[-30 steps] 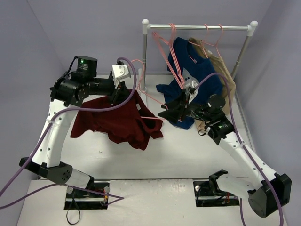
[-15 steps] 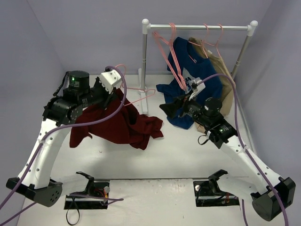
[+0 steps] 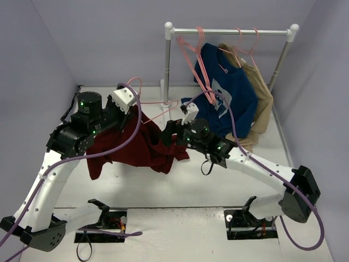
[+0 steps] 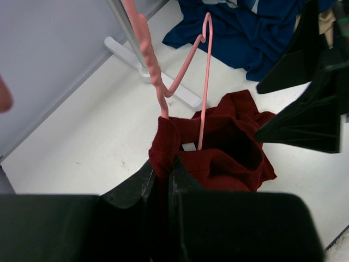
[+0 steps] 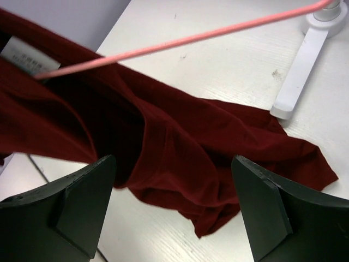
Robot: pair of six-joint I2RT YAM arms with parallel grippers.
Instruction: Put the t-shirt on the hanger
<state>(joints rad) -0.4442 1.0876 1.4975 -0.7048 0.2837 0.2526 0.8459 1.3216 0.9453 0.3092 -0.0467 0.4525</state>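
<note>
The maroon t-shirt (image 3: 139,147) hangs in a bunch from my left gripper (image 3: 132,112) and its lower folds rest on the table. In the left wrist view the jaws are shut on the cloth at the collar (image 4: 162,174), and the pink hanger (image 4: 206,71) runs down into the neck opening. Its hook and one arm stick out above the cloth (image 3: 163,102). My right gripper (image 3: 166,134) is open just right of the t-shirt. In the right wrist view the right gripper (image 5: 174,207) has the t-shirt (image 5: 180,142) lying below, untouched, and the hanger wire (image 5: 191,39) crossing above.
A white clothes rack (image 3: 229,31) stands at the back right with a navy garment (image 3: 229,98), a tan garment (image 3: 260,93) and spare pink hangers (image 3: 192,49). Its white foot (image 5: 299,76) lies close behind the t-shirt. Purple walls close in both sides.
My right arm has swung left, away from the navy garment to the t-shirt, and its jaws have opened wide. The left arm has drawn the t-shirt and hanger slightly to the front and left.
</note>
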